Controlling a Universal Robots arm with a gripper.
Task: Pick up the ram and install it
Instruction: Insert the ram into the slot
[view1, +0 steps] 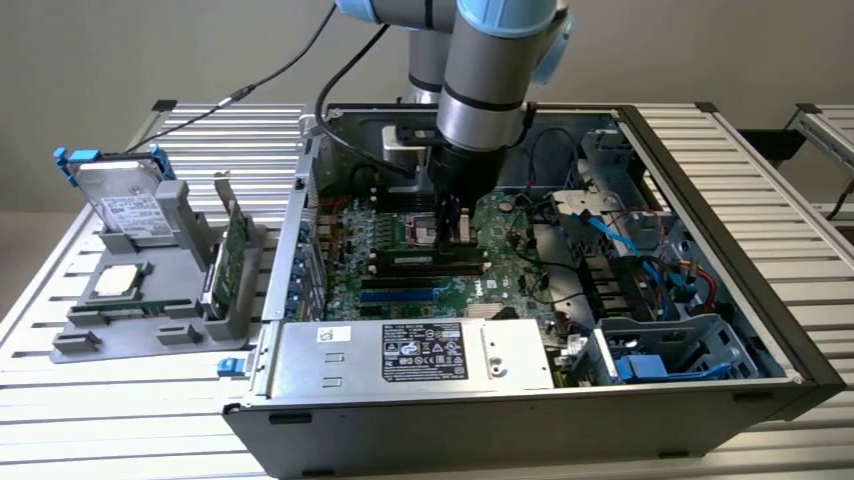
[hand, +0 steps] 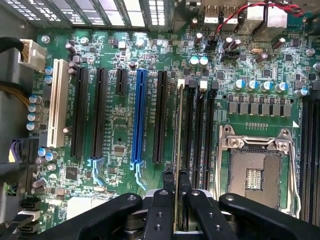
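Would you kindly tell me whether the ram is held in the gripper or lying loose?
Held: the ram stands edge-on, clamped in the gripper, over the memory slots.

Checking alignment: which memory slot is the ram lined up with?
The end memory slot, farthest from the CPU socket; the ram stands edge-on along it.

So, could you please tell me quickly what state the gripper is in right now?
The gripper is closed on the ram, which it holds edge-on at the memory slots.

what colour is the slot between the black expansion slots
Blue slot, clearest in the wrist view.
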